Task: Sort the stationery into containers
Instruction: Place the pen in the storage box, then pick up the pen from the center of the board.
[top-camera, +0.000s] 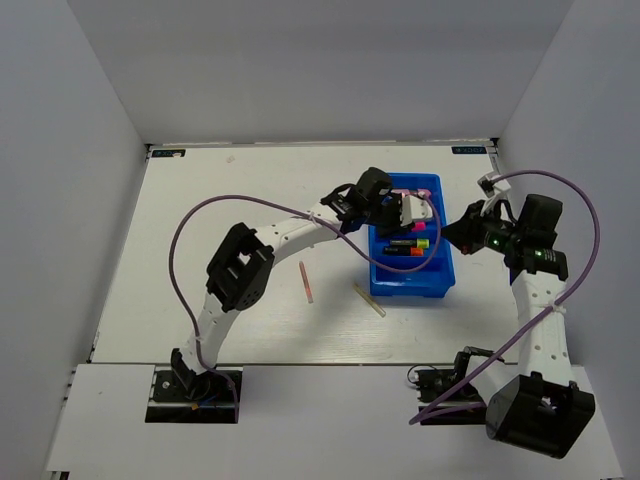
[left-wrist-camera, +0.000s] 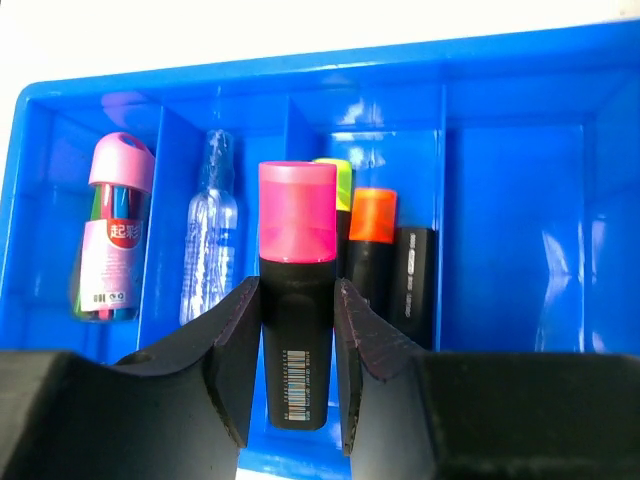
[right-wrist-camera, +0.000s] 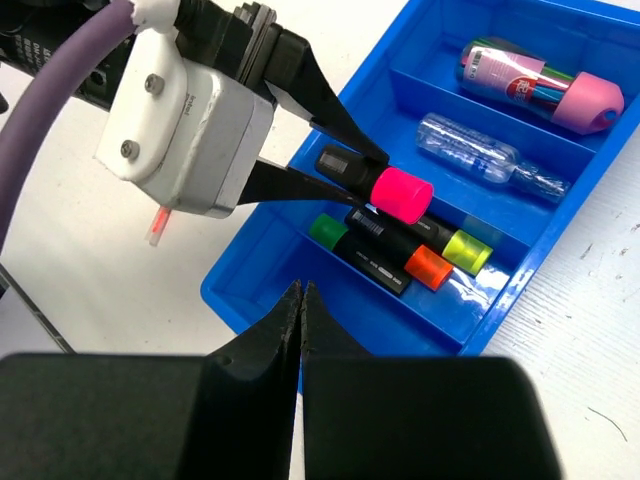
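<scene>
My left gripper (left-wrist-camera: 297, 400) is shut on the pink-ended black highlighter (left-wrist-camera: 297, 300) and holds it over the blue tray (left-wrist-camera: 520, 200), above the highlighter compartment. In that compartment lie the yellow-ended (right-wrist-camera: 465, 250), orange-ended (right-wrist-camera: 428, 268) and green-ended (right-wrist-camera: 350, 245) highlighters. The pink tube (left-wrist-camera: 113, 245) and the clear bottle (left-wrist-camera: 210, 240) each lie in their own compartment. My right gripper (right-wrist-camera: 301, 295) is shut and empty, hovering near the tray's right side (top-camera: 462, 232). Two thin pale sticks (top-camera: 307, 282) (top-camera: 369, 299) lie on the table left of the tray.
The tray (top-camera: 412, 285) has a bare compartment at its near end. White walls enclose the table on three sides. The left arm's purple cable (top-camera: 190, 225) loops over the table's left half.
</scene>
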